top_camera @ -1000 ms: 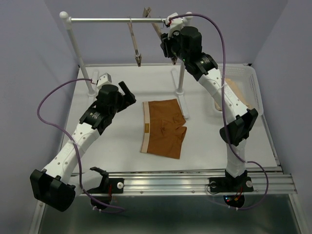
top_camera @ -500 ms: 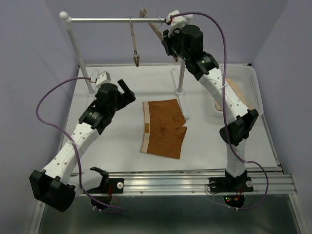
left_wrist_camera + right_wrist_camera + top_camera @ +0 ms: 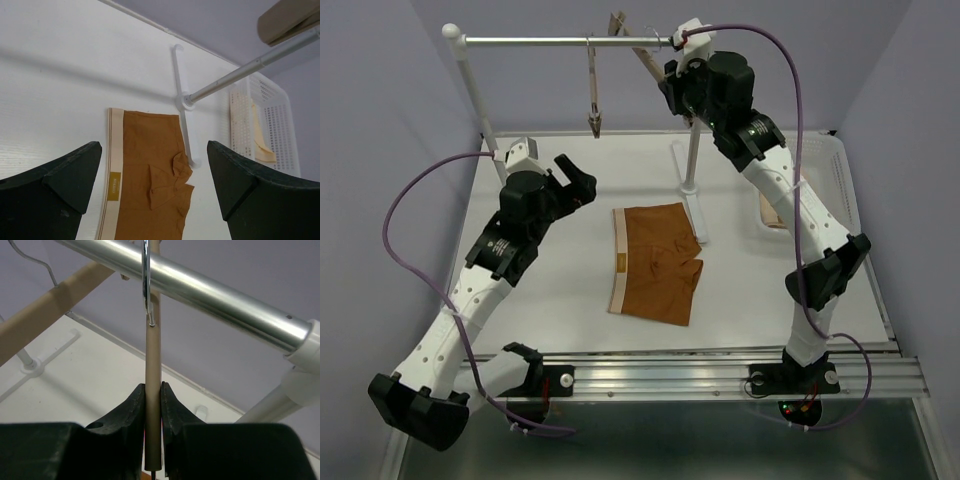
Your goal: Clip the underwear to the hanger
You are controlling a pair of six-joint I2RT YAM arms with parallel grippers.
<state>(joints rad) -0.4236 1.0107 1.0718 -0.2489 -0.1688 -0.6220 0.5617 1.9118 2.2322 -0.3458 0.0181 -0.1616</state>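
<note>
The rust-brown underwear (image 3: 655, 265) with a pale waistband lies flat on the table; it also shows in the left wrist view (image 3: 145, 175). My left gripper (image 3: 578, 178) hovers left of and above it, open and empty (image 3: 154, 150). My right gripper (image 3: 668, 85) is up at the rail, shut on the wooden bar of a hanger (image 3: 642, 52). In the right wrist view my gripper (image 3: 152, 387) clamps the hanger's bar (image 3: 152, 355), and the wire hook (image 3: 145, 275) sits over the rail (image 3: 210, 295). The hanger's clips are not visible there.
A second alike hanger (image 3: 592, 95) dangles from the rail (image 3: 540, 41), left of the held one. The rack's post and cross foot (image 3: 692, 170) stand right of the underwear. A white basket (image 3: 825, 175) at the right holds a peach-cream cloth (image 3: 775, 212).
My left gripper has risen and shifted a little left. My right arm has lifted with the hanger in its grip. The free hanger has swung slightly.
</note>
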